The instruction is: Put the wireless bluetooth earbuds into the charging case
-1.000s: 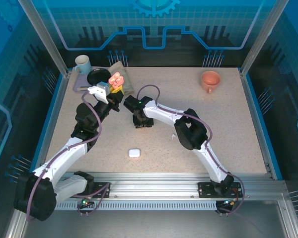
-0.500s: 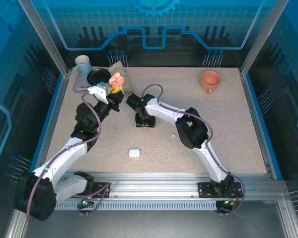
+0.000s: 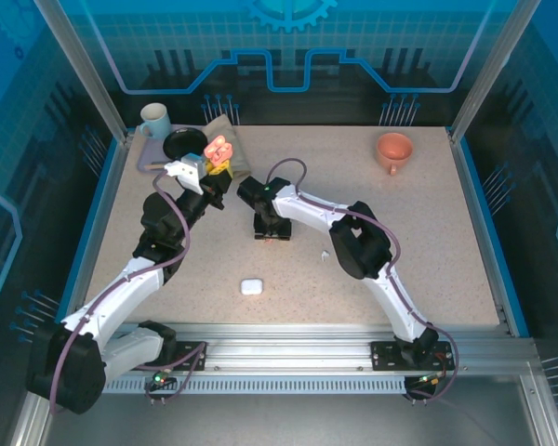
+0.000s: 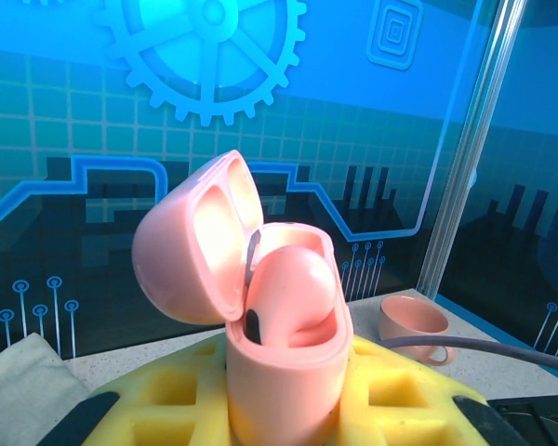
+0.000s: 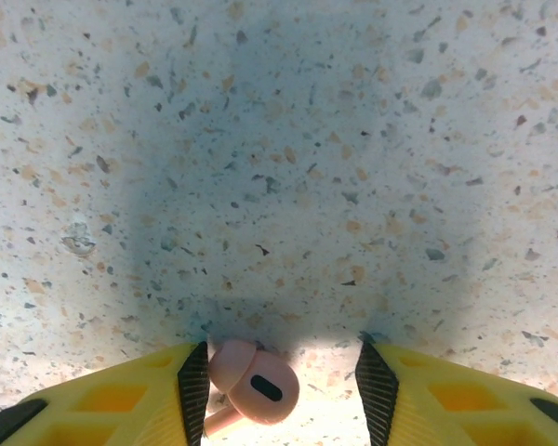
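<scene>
My left gripper (image 3: 216, 160) is raised near the back left, shut on a salmon-pink charging case (image 4: 284, 376) between its yellow fingers (image 4: 163, 395). The case's lid (image 4: 193, 243) stands open, and one pink earbud (image 4: 293, 290) sits in it. My right gripper (image 3: 272, 232) points straight down at the table's middle. In the right wrist view it (image 5: 284, 386) is open around a second pink earbud (image 5: 257, 381), which lies on the table against the left pad (image 5: 194, 381) and apart from the right pad. A white case (image 3: 251, 287), closed, lies near the front.
A pink cup (image 3: 393, 149) stands at the back right. At the back left are a light blue mug (image 3: 153, 119), a black plate (image 3: 184, 141) and a folded cloth (image 3: 231, 137). A tiny white object (image 3: 325, 254) lies beside the right arm.
The right gripper's jaws have spread wider, and its wrist has shifted slightly to the right. The left arm and the pink case have not moved.
</scene>
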### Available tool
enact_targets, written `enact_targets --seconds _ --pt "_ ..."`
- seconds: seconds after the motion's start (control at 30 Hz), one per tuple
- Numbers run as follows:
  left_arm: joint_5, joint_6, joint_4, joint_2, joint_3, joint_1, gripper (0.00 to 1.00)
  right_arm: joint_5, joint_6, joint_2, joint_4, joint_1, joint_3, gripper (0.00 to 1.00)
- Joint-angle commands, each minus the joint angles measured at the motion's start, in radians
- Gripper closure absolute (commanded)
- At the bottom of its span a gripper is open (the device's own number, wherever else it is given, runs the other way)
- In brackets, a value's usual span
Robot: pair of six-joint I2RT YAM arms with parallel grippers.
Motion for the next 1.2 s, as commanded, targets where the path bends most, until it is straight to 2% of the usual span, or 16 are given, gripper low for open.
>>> enact_targets --seconds 0.0,0.43,0.53,0.73,0.93,1.17 --pt "0.019 -0.019 0.025 -0.010 0.007 0.010 1.00 0.019 -0.018 -0.020 -0.078 0.014 -0.054 0.50" --pt "0.025 -0.033 0.031 0.000 0.010 0.010 1.00 0.039 -0.021 -0.091 -0.062 0.018 -0.082 0.49" --pt "0.026 -0.035 0.033 0.003 0.010 0.010 1.00 0.043 -0.009 -0.097 -0.067 0.020 -0.052 0.46" --pt "0.023 -0.037 0.038 0.007 0.010 0.010 1.00 0.069 0.017 -0.042 -0.126 0.020 0.057 0.44" --pt "0.021 -0.036 0.040 0.007 0.010 0.010 1.00 0.068 -0.027 0.032 -0.156 0.017 0.137 0.44" --pt "0.021 -0.038 0.045 0.011 0.014 0.010 1.00 0.101 -0.078 0.062 -0.186 0.014 0.135 0.45"
